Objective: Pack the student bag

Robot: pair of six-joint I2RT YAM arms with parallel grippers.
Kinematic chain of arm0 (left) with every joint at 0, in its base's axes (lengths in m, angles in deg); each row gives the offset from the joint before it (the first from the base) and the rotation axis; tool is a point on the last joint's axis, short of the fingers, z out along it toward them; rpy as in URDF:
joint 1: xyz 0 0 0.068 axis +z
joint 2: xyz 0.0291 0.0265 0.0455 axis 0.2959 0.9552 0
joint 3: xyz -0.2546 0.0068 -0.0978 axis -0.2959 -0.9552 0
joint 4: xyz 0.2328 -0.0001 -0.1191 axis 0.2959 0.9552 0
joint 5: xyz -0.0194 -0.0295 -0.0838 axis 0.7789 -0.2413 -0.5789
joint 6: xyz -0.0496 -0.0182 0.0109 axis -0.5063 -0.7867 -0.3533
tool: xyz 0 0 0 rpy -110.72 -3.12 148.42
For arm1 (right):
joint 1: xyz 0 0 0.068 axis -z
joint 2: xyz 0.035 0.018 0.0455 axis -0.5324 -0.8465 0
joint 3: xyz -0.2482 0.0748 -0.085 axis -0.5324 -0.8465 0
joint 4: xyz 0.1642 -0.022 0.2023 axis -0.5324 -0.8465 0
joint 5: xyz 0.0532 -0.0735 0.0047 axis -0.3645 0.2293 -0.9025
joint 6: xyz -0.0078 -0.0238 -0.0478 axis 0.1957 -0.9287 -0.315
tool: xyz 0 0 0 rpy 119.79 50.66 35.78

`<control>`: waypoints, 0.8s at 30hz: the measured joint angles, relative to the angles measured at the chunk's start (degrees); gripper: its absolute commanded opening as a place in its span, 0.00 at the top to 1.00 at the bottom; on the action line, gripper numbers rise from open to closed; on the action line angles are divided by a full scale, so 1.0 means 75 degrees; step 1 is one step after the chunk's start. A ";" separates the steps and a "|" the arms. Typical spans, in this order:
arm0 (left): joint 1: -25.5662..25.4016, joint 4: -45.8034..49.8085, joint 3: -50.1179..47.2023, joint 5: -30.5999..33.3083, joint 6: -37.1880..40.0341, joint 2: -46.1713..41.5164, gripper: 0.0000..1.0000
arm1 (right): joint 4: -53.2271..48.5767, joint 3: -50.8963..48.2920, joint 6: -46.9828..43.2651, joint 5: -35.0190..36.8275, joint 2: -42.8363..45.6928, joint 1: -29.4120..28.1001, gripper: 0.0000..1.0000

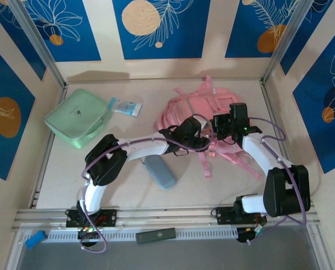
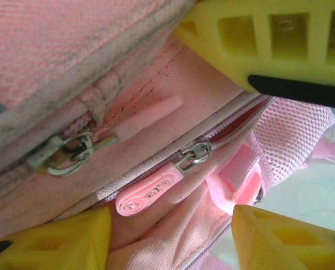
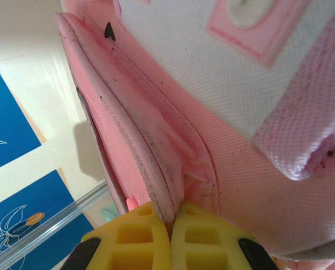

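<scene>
Just right of the middle of the table (image 1: 122,194), the student bag (image 1: 190,107) lies with a fabric edge pinched in the closed right gripper (image 3: 172,216), while the left gripper (image 2: 173,146), jaws apart, has the pink zip pull (image 2: 148,196) right between them.

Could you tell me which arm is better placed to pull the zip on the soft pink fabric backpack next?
Probably left: the left gripper, open, straddles the pink rubber zip pull, while the right gripper is shut on a fold of the soft pink fabric backpack.
</scene>
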 measured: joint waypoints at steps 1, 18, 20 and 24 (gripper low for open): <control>0.0003 -0.0090 0.0003 0.0000 0.0000 0.0029 0.41 | 0.0017 0.0000 0.0012 0.0017 0.0000 0.0000 1.00; 0.0111 -0.0778 0.0015 -0.0230 0.0382 0.0169 0.85 | 0.0105 0.0000 0.0035 0.0184 -0.0009 0.0023 1.00; 0.0111 -0.0796 0.0017 -0.0236 0.0475 0.0169 0.89 | 0.0099 0.0000 0.0035 0.0184 -0.0009 0.0023 1.00; 0.0122 -0.0831 0.0017 -0.0321 0.0682 0.0169 0.97 | 0.0087 0.0003 0.0029 0.0184 -0.0009 0.0032 1.00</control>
